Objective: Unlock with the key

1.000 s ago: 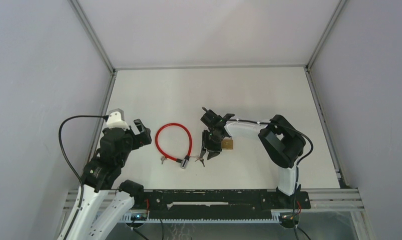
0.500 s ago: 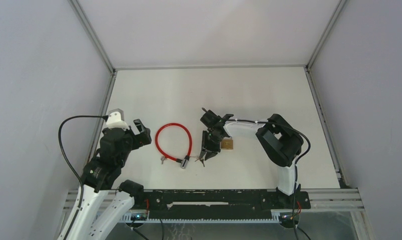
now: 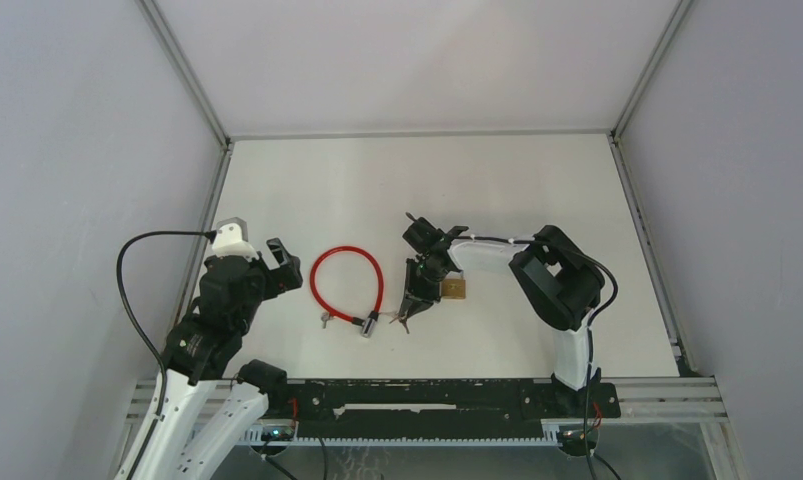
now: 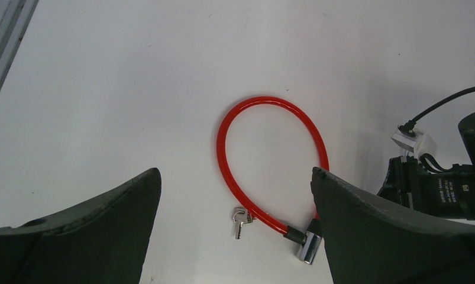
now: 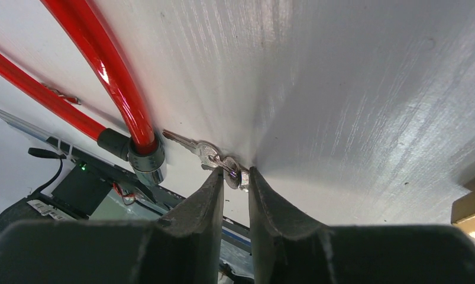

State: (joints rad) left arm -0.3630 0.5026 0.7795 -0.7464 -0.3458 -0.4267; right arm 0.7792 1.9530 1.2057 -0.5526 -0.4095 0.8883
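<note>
A red cable lock [image 3: 317, 285] lies looped on the white table, its chrome lock cylinder [image 3: 369, 325] at the near end. In the right wrist view the cable [image 5: 113, 77] runs into that cylinder [image 5: 149, 163]. A small key on a ring [image 5: 208, 155] lies just right of it. My right gripper [image 5: 235, 173] points down at the table, its fingertips pinched on the key's ring end. From above, this gripper [image 3: 409, 318] stands right of the cylinder. My left gripper [image 4: 235, 171] hangs wide open to the left of the cable loop [image 4: 226, 171], holding nothing.
A second small key [image 4: 241, 219] lies against the cable's near left side. A brass padlock [image 3: 458, 290] sits on the table just right of my right wrist. The table's near rail [image 3: 427, 390] runs in front of the cylinder.
The right gripper's fingers have drawn together around the key ring. Its arm has barely shifted. The left arm and the cable lock have not moved.
</note>
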